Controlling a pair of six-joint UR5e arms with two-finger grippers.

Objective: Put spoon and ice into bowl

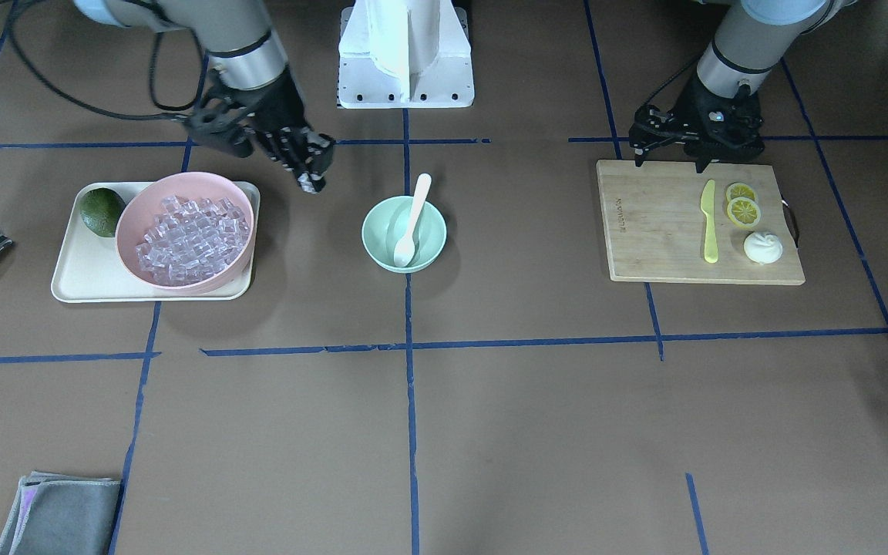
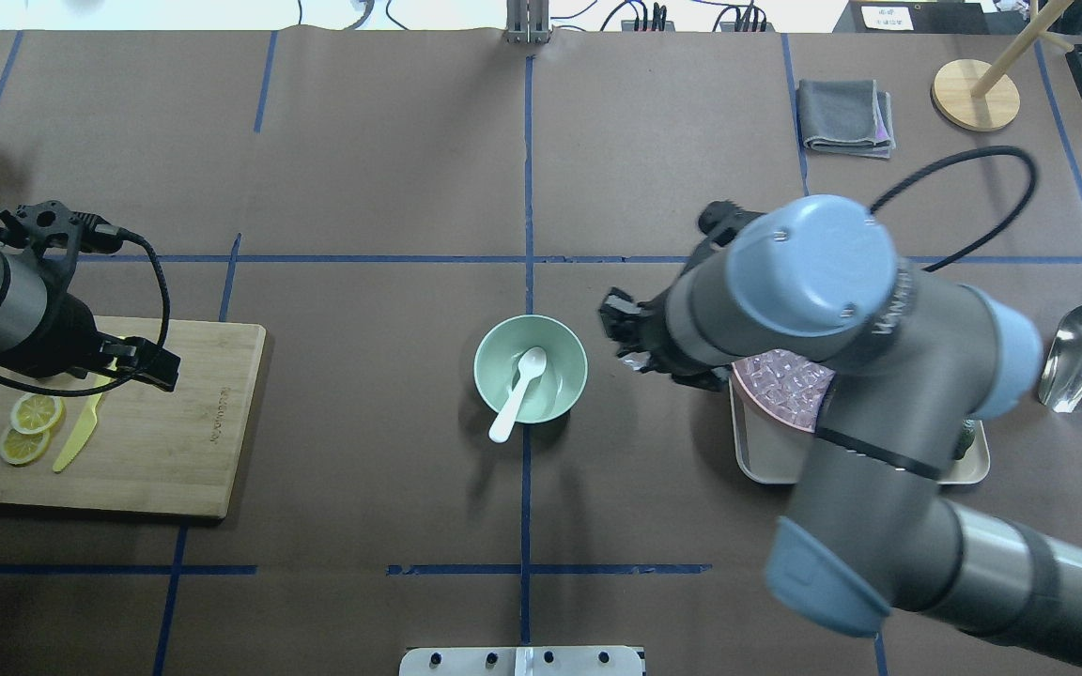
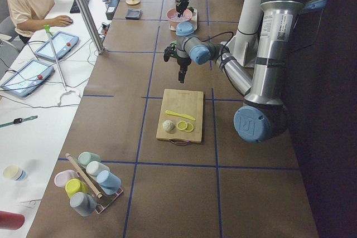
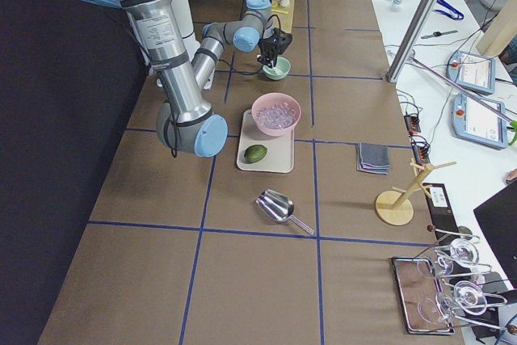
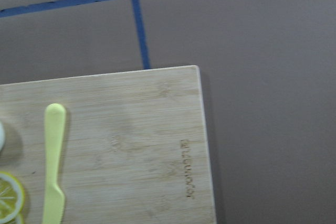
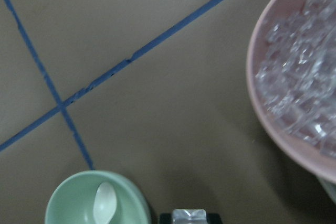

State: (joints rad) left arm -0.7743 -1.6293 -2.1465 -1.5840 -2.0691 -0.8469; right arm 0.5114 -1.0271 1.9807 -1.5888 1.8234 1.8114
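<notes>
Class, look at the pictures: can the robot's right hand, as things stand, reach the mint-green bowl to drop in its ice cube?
Probably yes. The right hand, shut on an ice cube, hangs near the bowl with nothing between them; only the spoon rests in it.

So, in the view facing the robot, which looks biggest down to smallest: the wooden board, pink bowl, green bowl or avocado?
1. wooden board
2. pink bowl
3. green bowl
4. avocado
All four lie about equally far from that camera, so nearness hardly skews the order.
</notes>
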